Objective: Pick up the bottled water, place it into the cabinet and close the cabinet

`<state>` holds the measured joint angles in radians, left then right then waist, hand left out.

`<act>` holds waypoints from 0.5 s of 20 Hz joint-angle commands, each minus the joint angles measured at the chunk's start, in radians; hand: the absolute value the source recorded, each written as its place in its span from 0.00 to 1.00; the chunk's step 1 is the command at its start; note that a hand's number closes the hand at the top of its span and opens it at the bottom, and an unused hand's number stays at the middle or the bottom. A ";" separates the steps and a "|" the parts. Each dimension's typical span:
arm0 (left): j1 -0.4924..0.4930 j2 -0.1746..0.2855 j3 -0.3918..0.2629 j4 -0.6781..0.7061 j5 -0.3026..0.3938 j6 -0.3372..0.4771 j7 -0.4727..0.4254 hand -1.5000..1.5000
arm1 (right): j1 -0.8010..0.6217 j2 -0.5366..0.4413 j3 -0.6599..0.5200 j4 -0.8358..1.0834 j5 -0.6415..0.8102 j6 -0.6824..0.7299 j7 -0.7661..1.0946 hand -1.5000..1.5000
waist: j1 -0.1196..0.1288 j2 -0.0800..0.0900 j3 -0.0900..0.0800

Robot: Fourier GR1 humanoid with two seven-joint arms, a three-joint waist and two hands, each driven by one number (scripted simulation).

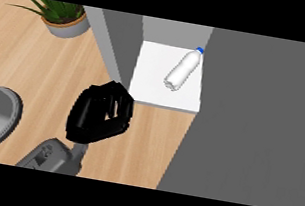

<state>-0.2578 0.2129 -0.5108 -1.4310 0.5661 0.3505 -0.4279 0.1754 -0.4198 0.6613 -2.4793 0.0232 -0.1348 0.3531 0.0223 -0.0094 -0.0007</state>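
One hand (101,114), the left, is hovering over the table (13,61) just at the near left corner of the open cabinet; whether it is spread or curled cannot be told. The bottled water (182,69) is lying on its side on the white cabinet shelf (150,90), so only the closing seems to be remaining.

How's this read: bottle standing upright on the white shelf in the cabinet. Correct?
Not quite. The bottle is lying on its side, not standing upright. It is on the white shelf in the cabinet, as you said. The head view shows it.
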 commanded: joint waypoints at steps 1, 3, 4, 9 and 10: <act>0.155 0.079 -0.012 -0.175 -0.014 -0.012 -0.001 1.00 | -0.047 0.077 0.138 -0.087 0.080 -0.032 0.119 1.00 | -0.007 0.002 -0.001; 0.209 0.140 0.015 -0.236 -0.009 -0.029 0.016 1.00 | -0.125 0.106 0.149 -0.065 0.094 -0.027 0.180 1.00 | -0.006 0.003 -0.001; 0.246 0.124 0.012 -0.233 -0.015 -0.030 -0.018 1.00 | -0.131 0.154 0.234 -0.003 0.161 -0.055 0.173 1.00 | -0.010 0.003 -0.001; 0.302 0.175 0.071 -0.336 -0.004 -0.046 0.011 1.00 | -0.227 0.269 0.293 0.096 0.158 -0.056 0.223 1.00 | -0.015 0.005 0.000; 0.361 0.190 0.106 -0.253 0.043 -0.147 -0.081 1.00 | -0.303 0.337 0.283 0.153 0.163 -0.065 0.257 1.00 | -0.007 0.007 -0.001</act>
<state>0.0232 0.3678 -0.4541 -1.6848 0.5772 0.2774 -0.4561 -0.0330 -0.2076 0.8451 -2.3960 0.1337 -0.1904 0.5646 0.0145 -0.0050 -0.0013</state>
